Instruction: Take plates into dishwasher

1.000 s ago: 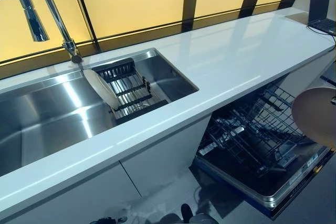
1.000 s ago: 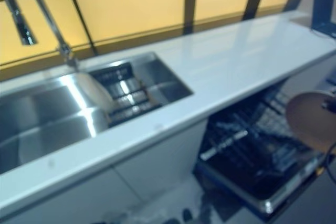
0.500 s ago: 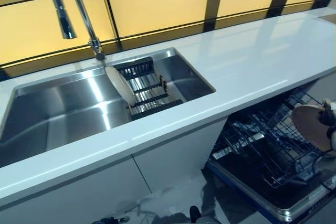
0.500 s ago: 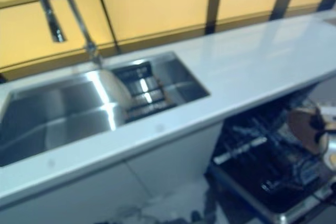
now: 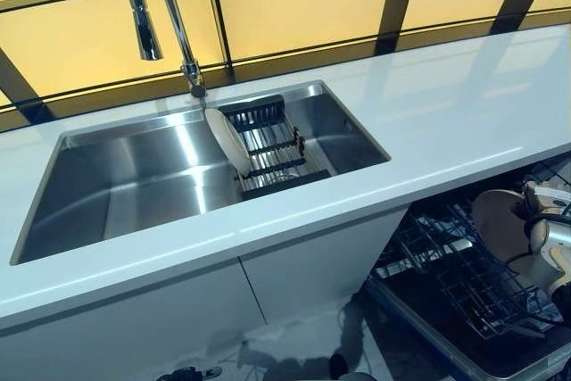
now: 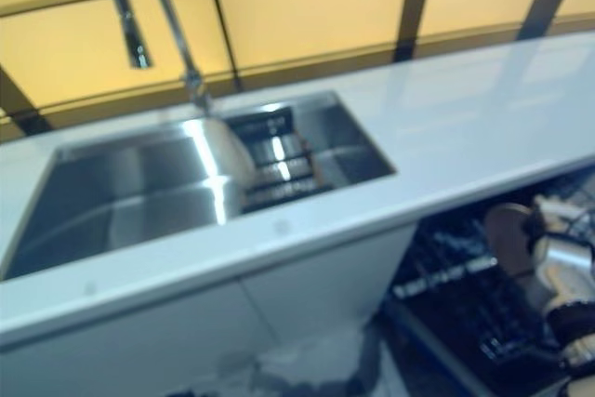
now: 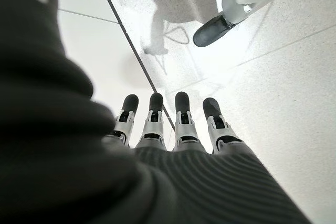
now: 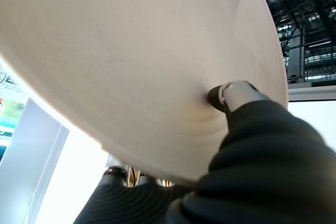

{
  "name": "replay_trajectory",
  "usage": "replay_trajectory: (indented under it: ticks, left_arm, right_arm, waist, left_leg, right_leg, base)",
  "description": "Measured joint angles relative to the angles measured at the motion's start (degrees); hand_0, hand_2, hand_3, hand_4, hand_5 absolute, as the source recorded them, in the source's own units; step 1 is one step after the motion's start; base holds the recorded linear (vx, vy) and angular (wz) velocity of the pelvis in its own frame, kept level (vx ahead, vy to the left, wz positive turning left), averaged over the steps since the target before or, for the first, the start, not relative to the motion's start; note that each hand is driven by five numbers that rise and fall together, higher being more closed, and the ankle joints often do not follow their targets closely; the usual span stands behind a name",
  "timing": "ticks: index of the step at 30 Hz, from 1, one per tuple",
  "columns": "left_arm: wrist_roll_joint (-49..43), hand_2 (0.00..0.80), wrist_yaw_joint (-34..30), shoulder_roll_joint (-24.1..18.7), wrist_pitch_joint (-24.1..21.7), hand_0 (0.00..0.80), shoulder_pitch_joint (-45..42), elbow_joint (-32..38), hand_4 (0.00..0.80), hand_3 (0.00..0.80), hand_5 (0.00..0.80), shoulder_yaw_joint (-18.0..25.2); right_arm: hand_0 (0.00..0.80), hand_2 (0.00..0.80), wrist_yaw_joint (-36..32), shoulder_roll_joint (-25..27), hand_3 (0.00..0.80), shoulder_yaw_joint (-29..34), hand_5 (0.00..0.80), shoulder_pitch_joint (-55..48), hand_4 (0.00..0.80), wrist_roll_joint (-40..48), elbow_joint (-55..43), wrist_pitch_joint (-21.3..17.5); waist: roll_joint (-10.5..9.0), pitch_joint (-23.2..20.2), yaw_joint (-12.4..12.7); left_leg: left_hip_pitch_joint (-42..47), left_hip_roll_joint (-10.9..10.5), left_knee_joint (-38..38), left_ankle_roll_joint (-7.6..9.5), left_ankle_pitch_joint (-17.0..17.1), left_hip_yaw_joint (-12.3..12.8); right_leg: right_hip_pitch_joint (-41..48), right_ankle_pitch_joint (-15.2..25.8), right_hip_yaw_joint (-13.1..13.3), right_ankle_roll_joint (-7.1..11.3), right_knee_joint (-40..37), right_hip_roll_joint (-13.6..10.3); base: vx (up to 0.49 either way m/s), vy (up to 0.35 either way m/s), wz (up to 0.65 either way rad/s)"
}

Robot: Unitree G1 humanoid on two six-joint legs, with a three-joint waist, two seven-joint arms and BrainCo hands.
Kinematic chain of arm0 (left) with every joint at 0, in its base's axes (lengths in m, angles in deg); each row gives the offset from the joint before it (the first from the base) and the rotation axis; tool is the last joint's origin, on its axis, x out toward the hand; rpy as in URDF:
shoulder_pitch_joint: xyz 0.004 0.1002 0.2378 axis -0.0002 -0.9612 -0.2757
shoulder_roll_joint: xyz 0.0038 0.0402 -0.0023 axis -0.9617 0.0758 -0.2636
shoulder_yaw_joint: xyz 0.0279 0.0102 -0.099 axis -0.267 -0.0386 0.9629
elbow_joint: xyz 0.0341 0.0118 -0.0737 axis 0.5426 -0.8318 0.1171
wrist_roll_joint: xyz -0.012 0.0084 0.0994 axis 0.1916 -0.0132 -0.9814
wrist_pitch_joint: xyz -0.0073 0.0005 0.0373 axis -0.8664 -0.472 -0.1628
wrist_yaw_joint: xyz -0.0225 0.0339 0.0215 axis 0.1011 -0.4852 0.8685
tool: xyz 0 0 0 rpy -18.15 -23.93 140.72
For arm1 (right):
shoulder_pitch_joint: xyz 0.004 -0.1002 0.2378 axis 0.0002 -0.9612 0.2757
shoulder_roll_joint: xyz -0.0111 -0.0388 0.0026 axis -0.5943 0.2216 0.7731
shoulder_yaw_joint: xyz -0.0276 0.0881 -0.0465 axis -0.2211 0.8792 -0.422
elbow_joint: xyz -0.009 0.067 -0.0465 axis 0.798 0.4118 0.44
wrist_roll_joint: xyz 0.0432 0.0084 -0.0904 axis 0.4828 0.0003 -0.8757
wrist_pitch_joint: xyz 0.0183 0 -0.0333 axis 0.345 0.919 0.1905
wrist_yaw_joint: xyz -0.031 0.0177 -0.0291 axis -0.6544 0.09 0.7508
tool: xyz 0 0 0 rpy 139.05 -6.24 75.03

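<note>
- While over the open dishwasher rack (image 5: pixel 464 278), right hand (image 5: pixel 546 243) pinching a beige plate (image 5: pixel 501 223) on edge.
- Left hand (image 7: pixel 168 129) spread, fingers straight, above floor.
- Second plate (image 5: pixel 228 141) leaning in sink rack (image 5: pixel 272 144).

Both eye views look down from head height, at an angle, onto the same stretch: sink (image 5: pixel 134 185), counter (image 5: pixel 446 113) and open dishwasher rack (image 5: pixel 464 278); the right eye is set slightly to one side. The left wrist view looks very close along its own fingers (image 7: pixel 184 119) down at the floor (image 7: pixel 273 87) past their tips. The right wrist view sits almost against a plate (image 8: pixel 131 66), apparently with the rack beyond its thumb (image 8: pixel 231 95)
</note>
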Motion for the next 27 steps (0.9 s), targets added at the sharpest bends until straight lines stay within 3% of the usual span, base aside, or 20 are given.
replay_trajectory:
  ticks: [19,27]
  left_arm:
    - [0.0,0.000,-0.3,0.0,-0.1,0.000,0.3,1.4,0.000,0.000,0.000,-0.9]
    - [0.0,0.000,-0.3,0.0,-0.7,0.000,0.5,1.4,0.000,0.000,0.000,-2.0]
  right_arm:
    - [0.800,0.800,-4.4,-10.4,0.800,-5.5,0.800,3.9,0.800,0.0,11.4,6.4]
    - [0.800,0.800,-4.3,-13.2,0.800,-7.0,0.800,5.4,0.800,0.1,18.7,8.4]
  waist:
    - [2.09,1.8,4.3]
    - [3.24,2.5,4.6]
  left_leg:
    - [-1.1,-0.4,0.3,-0.10,0.6,-2.5]
    - [-1.0,-0.4,0.3,-0.04,0.7,-3.3]
  right_leg:
    - [0.2,-0.3,-2.2,0.16,0.0,-0.7]
    - [0.8,-0.5,-3.1,0.12,0.0,-0.8]
  base:
    - [-0.012,0.008,0.06]
    - [-0.001,0.007,0.05]
